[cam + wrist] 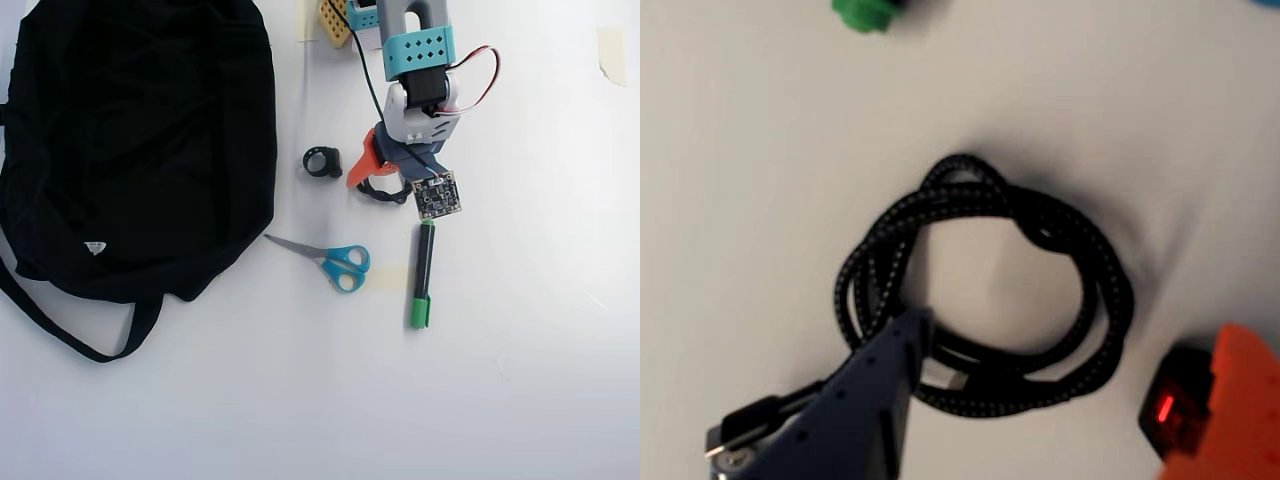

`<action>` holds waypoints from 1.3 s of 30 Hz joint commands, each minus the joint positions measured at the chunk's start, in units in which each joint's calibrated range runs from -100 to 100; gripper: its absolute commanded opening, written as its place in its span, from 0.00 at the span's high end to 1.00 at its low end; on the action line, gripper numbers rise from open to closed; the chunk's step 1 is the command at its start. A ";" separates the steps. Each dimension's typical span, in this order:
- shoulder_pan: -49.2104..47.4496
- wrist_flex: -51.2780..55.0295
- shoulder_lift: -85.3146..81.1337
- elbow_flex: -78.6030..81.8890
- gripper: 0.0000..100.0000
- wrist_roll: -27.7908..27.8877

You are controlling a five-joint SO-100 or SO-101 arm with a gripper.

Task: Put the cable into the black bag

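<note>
Cable [985, 290] lay on the white table [520, 380] as a braided black coil, seen in the wrist view as a rough oval a little wider than tall. Its strands crossed in a knot-like bunch at the top of the loop. One loose end with a small plug ran out toward the lower left corner of that view, where the frame edge cut it off.

The hand [1040, 400] hung over the coil with its jaws wide apart: the dark blue finger [865, 400] reached over the lower left part of the loop, with its tip inside the ring, and the orange finger [1230, 400] was beside the coil at lower right. Neither clearly pressed on the cord, so nothing was gripped.

In the overhead view the arm covered most of the cable; only a small dark arc showed to the left of the wrist camera board. The black bag [140, 140] lay well apart on the left side, with its strap curving below it. Between them sat a small black ring [322, 161]. Blue-handled scissors [330, 260] and a green-capped marker [423, 272] lay just below the hand.
</note>
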 commanded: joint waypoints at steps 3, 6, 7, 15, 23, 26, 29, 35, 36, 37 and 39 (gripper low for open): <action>-0.27 -0.54 -0.37 -2.86 0.64 -0.35; 0.10 -0.54 -0.29 -2.86 0.64 -0.35; 0.18 -0.54 -0.29 -2.86 0.65 -0.20; -0.05 -0.54 -0.29 -2.15 0.65 -0.09; 0.47 -0.54 -0.21 -1.79 0.65 0.17; 0.55 -0.54 -0.21 -1.79 0.64 -0.14; 0.55 -0.54 -0.21 -1.70 0.65 0.07; 0.47 -0.37 -0.21 -1.07 0.65 0.07; 0.47 -0.46 -0.21 -1.07 0.65 0.07; 0.47 -0.46 -0.21 -1.07 0.65 0.07; 0.55 -0.46 -0.21 -1.07 0.65 0.12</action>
